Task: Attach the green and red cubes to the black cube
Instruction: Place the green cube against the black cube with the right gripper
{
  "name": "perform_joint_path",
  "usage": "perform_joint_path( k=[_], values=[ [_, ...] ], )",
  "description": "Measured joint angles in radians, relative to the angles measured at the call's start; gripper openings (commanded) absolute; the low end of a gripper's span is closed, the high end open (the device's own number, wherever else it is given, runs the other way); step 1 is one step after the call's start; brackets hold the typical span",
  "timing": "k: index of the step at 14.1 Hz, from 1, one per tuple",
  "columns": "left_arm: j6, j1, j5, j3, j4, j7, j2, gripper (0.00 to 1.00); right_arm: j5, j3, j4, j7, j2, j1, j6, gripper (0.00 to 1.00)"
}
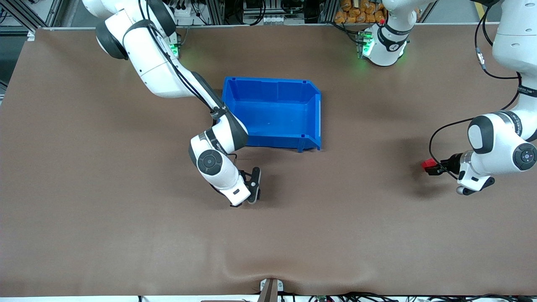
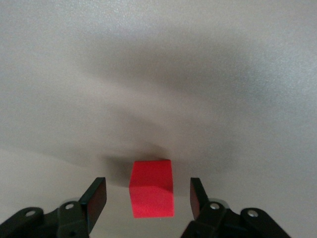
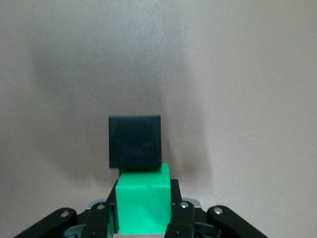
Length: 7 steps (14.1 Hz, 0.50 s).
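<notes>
A red cube point(image 2: 152, 188) rests on the brown table point(image 1: 335, 218) toward the left arm's end. My left gripper point(image 2: 147, 191) is open around it, with a gap between the cube and each finger; it also shows in the front view as the left gripper point(image 1: 436, 167) at the red cube point(image 1: 428, 164). My right gripper point(image 3: 144, 188) is shut on the green cube point(image 3: 142, 208), low over the table. The black cube point(image 3: 134, 141) sits flush against the green cube's face, past the fingertips. In the front view the right gripper point(image 1: 254, 188) hides both of these cubes.
A blue bin point(image 1: 316, 121) stands empty mid-table, just farther from the front camera than the right gripper. The right arm's forearm point(image 1: 218, 138) passes beside the bin's corner. A small metal bracket stands at the table's near edge.
</notes>
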Motion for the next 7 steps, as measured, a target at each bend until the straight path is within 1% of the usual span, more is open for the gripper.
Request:
perform_joint_path(
  k=[3, 7],
  values=[
    [0.0, 0.0, 0.0, 0.0, 0.0, 0.0, 0.003, 0.75, 0.0, 0.0, 0.0, 0.0, 0.015, 0.01, 0.058, 1.0],
    [0.0, 0.0, 0.0, 0.0, 0.004, 0.0, 0.007, 0.71, 0.0, -0.002, 0.02, 0.0, 0.013, 0.011, 0.06, 1.0]
  ],
)
